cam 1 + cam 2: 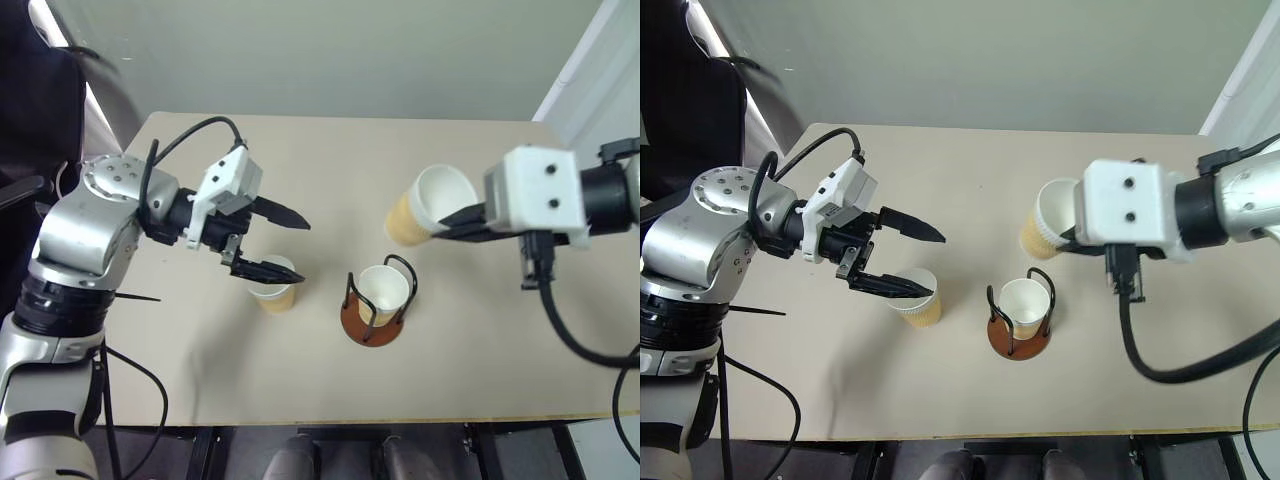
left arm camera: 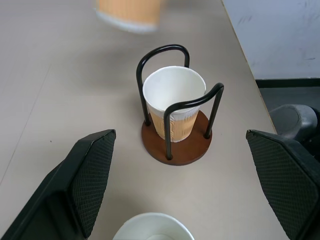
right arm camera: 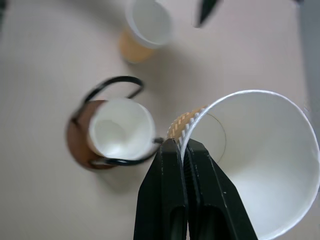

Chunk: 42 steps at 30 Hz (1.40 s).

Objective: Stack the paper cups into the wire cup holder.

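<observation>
The right gripper [image 3: 186,150] pinches the rim of 1 paper cup [image 1: 425,205] in the air above the table [image 1: 480,340]. Near the table's front edge, the wire cup holder [image 1: 372,318] holds a second cup [image 1: 385,290]. The left gripper [image 1: 290,245], spread wide, hovers over a third cup [image 1: 276,293] beside it.

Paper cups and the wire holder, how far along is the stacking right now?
One cup already stands inside the wire holder. The right gripper is shut on the rim of a second cup, held tilted in the air beyond the holder. A third cup stands on the table, with the open left gripper above it. So one is done, one in hand, one left.
</observation>
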Tool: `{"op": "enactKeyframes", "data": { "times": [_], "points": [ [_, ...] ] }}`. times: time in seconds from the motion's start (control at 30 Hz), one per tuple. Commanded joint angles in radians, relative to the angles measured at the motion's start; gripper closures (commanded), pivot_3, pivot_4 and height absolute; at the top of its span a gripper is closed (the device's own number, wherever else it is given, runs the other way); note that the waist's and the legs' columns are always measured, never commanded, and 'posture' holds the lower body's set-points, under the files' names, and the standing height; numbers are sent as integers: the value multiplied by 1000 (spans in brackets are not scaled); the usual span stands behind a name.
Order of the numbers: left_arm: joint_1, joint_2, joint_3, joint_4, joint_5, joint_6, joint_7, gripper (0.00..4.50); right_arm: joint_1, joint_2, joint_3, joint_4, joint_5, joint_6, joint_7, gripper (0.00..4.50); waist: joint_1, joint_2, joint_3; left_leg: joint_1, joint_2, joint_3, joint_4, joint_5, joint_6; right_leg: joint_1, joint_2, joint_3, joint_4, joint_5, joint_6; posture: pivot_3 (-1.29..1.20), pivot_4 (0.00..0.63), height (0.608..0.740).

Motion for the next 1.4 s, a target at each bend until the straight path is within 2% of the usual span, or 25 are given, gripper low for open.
{"op": "enactKeyframes", "data": {
  "times": [0.03, 0.67, 1.1, 1.23, 1.37, 1.4],
  "points": [
    [-23, 2, 5, -12, 2, -11, -14, 0, -2, 6, 28, -25, -20, -28, 25, 4482, 0, 0, 0, 0, 0, 0, 0, 0, 0, 0, 0, 0, 0, 0, 0, 0, 150, 740],
    [-11, -4, 18, -20, 9, -11, -5, 0, 93, 42, 110, -42, -125, -111, 61, 4482, 0, 0, 0, 0, 0, 0, 0, 0, 0, 0, 0, 0, 0, 0, 0, 0, 150, 740],
    [-9, -7, 18, -18, 7, -13, 6, 0, 93, 105, 153, -63, -165, -117, 47, 4482, -1, 0, 0, 0, 0, 0, 0, 0, 0, 0, 0, 0, 0, 0, 0, 0, 150, 740],
    [-6, -8, 19, -15, 9, -14, 8, 0, 79, 138, 159, -39, -189, -103, 28, 3655, -1, 0, 0, 0, 0, 0, 0, 0, 0, 0, 0, 0, 0, 0, 0, 0, 150, 740],
    [-1, -5, 22, -20, 7, -11, 11, 0, 62, 175, 151, -3, -220, -95, -14, 2224, -2, 0, 0, 0, 0, 0, 0, 0, 0, 0, 0, 0, 0, 0, 0, 0, 150, 740],
    [1, -4, 23, -21, 7, -11, 11, 0, 59, 183, 145, 7, -224, -91, -24, 2224, -2, 0, 0, 0, 0, 0, 0, 0, 0, 0, 0, 0, 0, 0, 0, 0, 150, 740]
  ]
}}
